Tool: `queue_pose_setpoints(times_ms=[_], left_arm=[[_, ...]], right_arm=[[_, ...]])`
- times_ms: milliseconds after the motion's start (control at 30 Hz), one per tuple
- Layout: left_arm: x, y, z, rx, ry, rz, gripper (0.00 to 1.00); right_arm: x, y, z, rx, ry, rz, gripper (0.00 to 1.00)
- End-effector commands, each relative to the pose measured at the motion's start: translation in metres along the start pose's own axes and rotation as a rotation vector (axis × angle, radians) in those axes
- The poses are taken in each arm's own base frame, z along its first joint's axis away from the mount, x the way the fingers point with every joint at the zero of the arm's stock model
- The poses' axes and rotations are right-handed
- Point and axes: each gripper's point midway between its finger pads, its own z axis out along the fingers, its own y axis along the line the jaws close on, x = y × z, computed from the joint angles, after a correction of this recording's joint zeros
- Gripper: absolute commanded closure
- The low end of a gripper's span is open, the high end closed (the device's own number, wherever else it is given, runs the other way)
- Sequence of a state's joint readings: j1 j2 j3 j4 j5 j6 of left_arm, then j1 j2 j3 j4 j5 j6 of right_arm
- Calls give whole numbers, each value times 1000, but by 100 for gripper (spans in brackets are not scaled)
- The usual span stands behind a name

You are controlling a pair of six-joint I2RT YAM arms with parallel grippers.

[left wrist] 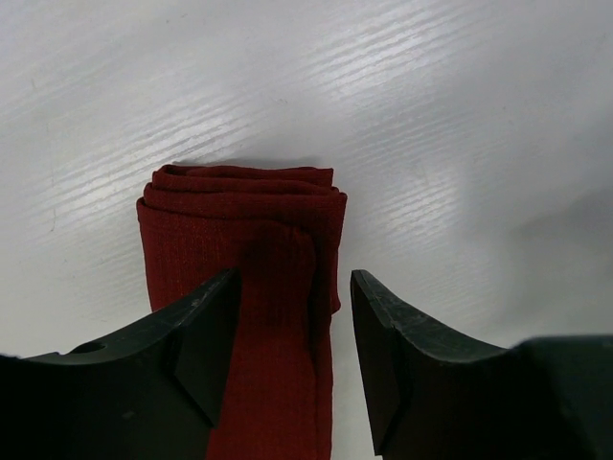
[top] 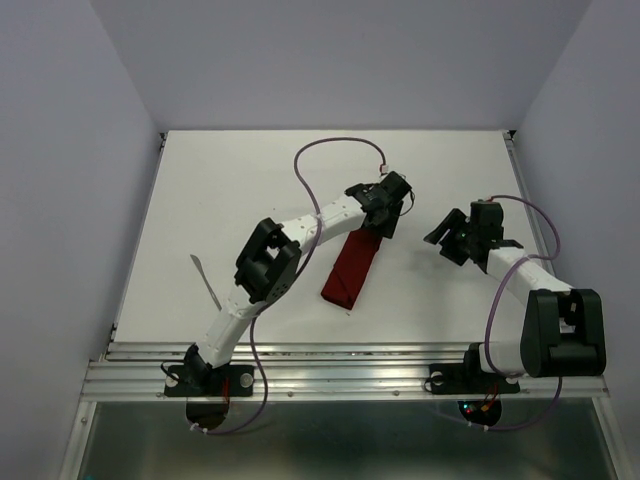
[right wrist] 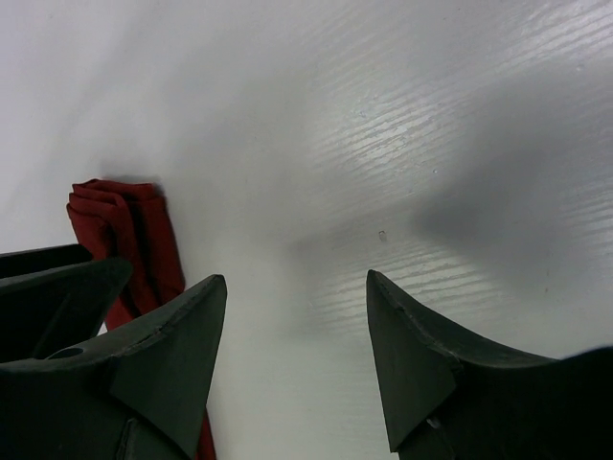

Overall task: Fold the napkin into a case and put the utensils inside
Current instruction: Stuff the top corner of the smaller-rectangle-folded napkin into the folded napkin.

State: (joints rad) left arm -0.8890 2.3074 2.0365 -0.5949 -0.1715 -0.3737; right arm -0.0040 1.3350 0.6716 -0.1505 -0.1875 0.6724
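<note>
The napkin is folded into a narrow dark red case [top: 351,272] lying at an angle in the middle of the table. My left gripper [top: 383,222] is open over the case's far end. In the left wrist view [left wrist: 292,316] its left finger is above the cloth [left wrist: 239,230] and its right finger is above bare table. My right gripper [top: 446,240] is open and empty, to the right of the case, which shows at the left of the right wrist view [right wrist: 120,225]. One thin silver utensil [top: 206,281] lies at the left of the table. The spoon is not in view.
The white table [top: 250,180] has a raised metal rail along its near edge [top: 330,360]. Purple cables loop over both arms. Pale walls close in the left, right and back sides.
</note>
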Motion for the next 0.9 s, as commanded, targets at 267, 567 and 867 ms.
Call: queue_pose_setpoints(times_ms=[267, 567, 867], left_arm=[[-12, -8, -2, -13, -37, 28, 47], [-8, -8, 6, -21, -22, 50, 77], [-13, -7, 1, -18, -35, 64, 73]], right_arm=[[-9, 5, -6, -28, -29, -18, 34], [-7, 6, -6, -38, -19, -19, 35], [-7, 14, -8, -70, -7, -25, 35]])
